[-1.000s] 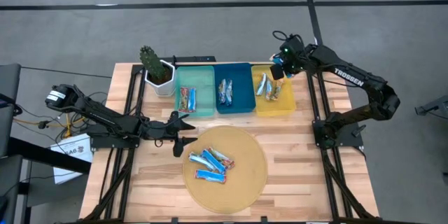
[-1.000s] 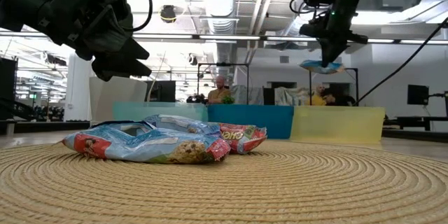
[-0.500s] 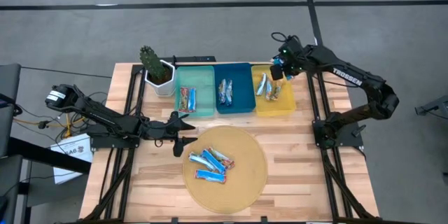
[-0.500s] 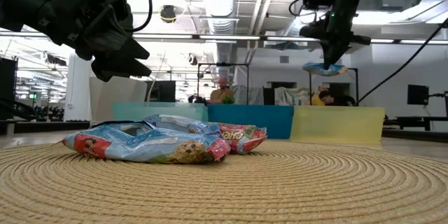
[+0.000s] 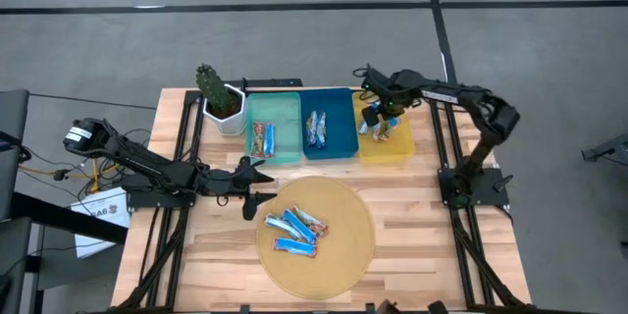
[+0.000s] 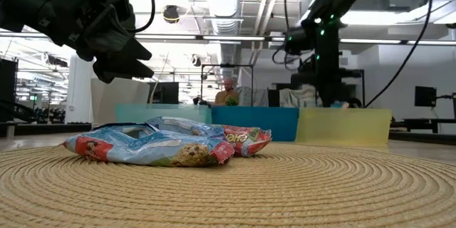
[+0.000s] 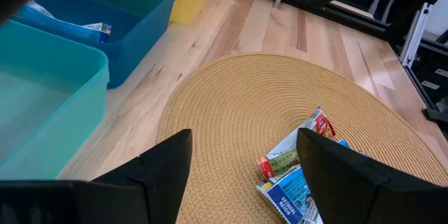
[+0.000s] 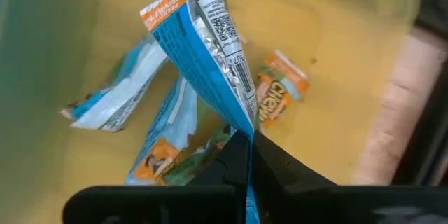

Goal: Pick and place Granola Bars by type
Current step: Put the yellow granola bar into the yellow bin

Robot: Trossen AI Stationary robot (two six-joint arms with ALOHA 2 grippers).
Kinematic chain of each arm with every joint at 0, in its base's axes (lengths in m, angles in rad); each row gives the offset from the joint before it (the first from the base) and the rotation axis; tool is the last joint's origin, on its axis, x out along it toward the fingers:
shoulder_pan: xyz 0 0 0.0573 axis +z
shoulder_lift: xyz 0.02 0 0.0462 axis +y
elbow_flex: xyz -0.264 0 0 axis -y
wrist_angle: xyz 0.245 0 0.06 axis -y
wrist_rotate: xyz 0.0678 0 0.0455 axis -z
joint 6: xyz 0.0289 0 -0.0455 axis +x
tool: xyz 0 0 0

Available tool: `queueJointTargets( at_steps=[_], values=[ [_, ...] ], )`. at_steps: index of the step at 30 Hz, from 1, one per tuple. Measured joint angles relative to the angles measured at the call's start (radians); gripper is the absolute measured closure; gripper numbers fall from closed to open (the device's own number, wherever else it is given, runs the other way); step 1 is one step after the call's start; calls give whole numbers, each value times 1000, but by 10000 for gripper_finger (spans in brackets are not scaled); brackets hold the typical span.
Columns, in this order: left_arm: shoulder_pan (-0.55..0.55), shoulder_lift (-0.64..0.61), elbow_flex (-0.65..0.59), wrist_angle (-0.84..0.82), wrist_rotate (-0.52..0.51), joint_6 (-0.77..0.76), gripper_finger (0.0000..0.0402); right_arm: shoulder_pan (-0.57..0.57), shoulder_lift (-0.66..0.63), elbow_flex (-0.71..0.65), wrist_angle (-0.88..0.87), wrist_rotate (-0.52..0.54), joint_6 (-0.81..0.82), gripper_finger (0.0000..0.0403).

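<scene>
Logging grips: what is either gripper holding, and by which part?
Right gripper pinches a blue-wrapped granola bar by one end; left gripper holds nothing.

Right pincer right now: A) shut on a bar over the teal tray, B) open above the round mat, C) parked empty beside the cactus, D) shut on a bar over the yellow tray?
D: the right pincer pinches a blue-and-silver granola bar by its edge, directly above the yellow tray, where other bars already lie.
</scene>
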Motion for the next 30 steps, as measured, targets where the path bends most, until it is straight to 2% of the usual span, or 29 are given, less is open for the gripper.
queueJointTargets(
  at_steps=[8,22,30],
  values=[
    [0,0,0,0,1,-1,152,-7,89,0,26,-10,40,403],
    [0,0,0,0,14,-35,152,-35,101,1,48,-55,288,403],
    [0,0,0,0,17,-58,152,-26,101,1,20,-58,348,403]
  ],
)
